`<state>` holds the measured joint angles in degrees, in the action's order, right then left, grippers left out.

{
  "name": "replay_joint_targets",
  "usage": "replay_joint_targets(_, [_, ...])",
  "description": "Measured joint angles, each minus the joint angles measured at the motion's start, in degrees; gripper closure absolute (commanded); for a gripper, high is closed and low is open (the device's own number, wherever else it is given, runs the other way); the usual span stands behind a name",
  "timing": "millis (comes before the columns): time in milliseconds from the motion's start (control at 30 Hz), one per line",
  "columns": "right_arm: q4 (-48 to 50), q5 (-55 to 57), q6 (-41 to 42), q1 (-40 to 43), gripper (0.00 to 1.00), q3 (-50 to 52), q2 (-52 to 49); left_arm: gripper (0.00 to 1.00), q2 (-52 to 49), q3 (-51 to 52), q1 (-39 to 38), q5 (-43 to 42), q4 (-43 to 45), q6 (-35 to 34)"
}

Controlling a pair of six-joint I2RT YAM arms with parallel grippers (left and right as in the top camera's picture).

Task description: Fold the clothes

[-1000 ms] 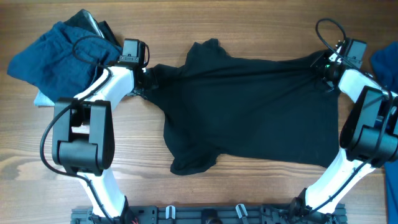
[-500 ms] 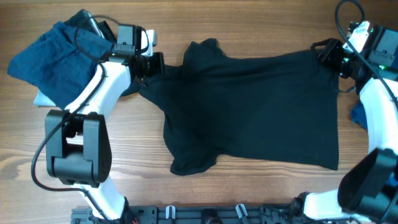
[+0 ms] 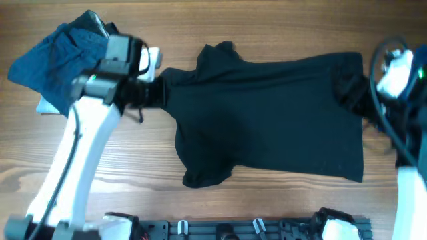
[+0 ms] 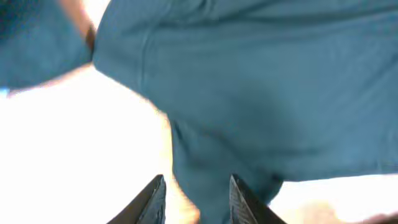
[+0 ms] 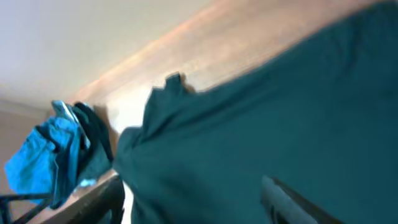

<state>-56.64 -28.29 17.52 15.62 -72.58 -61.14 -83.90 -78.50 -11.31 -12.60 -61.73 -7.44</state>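
**Q:** Overhead status?
**A:** The black garment (image 3: 267, 120) lies spread on the bench (image 3: 267, 20). The blue garment pile (image 3: 57, 57) sits behind the left end effector (image 3: 155, 93), which is at the sleeve. The right end effector (image 3: 360, 93) is well above the fabric at the opposite edge.
**Q:** Left wrist?
**A:** Narrow, with nothing between the fingers (image 4: 152, 199).
**Q:** Right wrist?
**A:** Blurred. The gripper is partly open and empty.

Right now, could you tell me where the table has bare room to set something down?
Best is the table between the left arm and the shirt. A strip runs along the far edge above the shirt; a thin one below its hem. Crowded: blue pile far left, right arm at right.
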Motion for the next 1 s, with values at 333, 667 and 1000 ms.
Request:
replay_joint_targets(333, [-12.39, 6.86, 1.36, 0.0, 0.26, 6.95, 3.5, 0.58, 1.6, 22.58, -8.09, -4.72, 1.25, -8.46])
replay_joint_targets(667, [-10.19, 7.82, 1.7, 0.0, 0.25, 13.25, 0.2, 0.53, 1.2, 36.04, -19.28, -14.4, 10.8, -16.57])
replay_joint_targets(1000, [-9.77, 7.82, 0.92, 0.0, 0.25, 13.25, -0.11, 0.51, -5.09, 36.13, -25.4, -5.46, 16.94, -23.56])
